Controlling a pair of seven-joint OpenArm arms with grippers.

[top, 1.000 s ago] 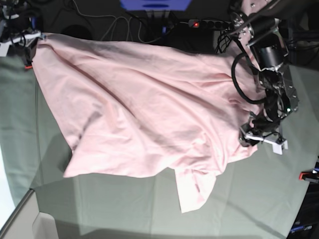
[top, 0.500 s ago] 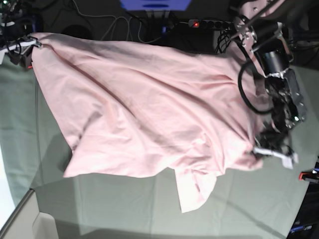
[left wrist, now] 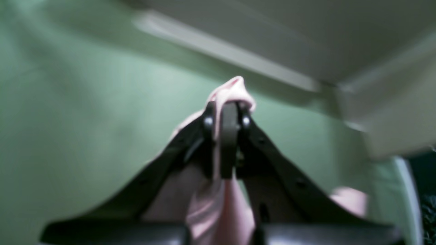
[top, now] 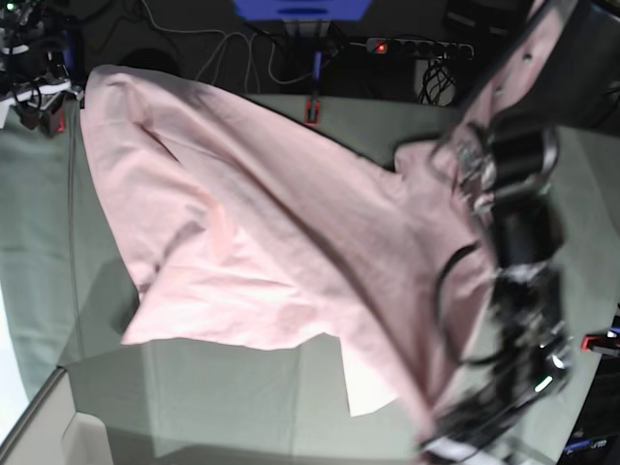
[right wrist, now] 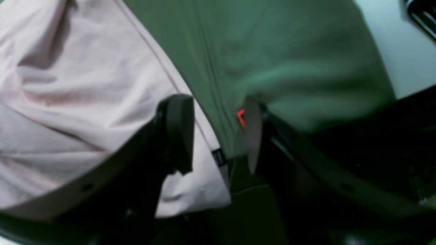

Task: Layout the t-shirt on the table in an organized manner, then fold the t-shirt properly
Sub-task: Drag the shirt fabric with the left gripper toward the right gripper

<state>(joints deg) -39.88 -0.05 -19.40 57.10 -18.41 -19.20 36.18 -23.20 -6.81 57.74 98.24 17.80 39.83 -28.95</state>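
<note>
The t-shirt [top: 262, 242] lies spread across the table [top: 39, 242], pale pink, creased, one edge pulled taut as a ridge running toward the near right in the base view. No lettering shows. The left hand [left wrist: 228, 112] is clamped tight on a small bunch of the pink fabric, which pokes out past the fingertips. The right hand [right wrist: 218, 132] sits half-open at the far corner, jaws apart over the shirt's hem and the green cloth, gripping nothing.

Risks, judged from this: the left grip is only a thin pinch near the edge, so a hard pull could slip it free. With the far corner unpinned, dragging likely slides the whole shirt instead of flattening it. The folded-under flap near the front edge may stay tucked. The red clamp [top: 312, 109] at the far table edge could snag the cloth.
</note>
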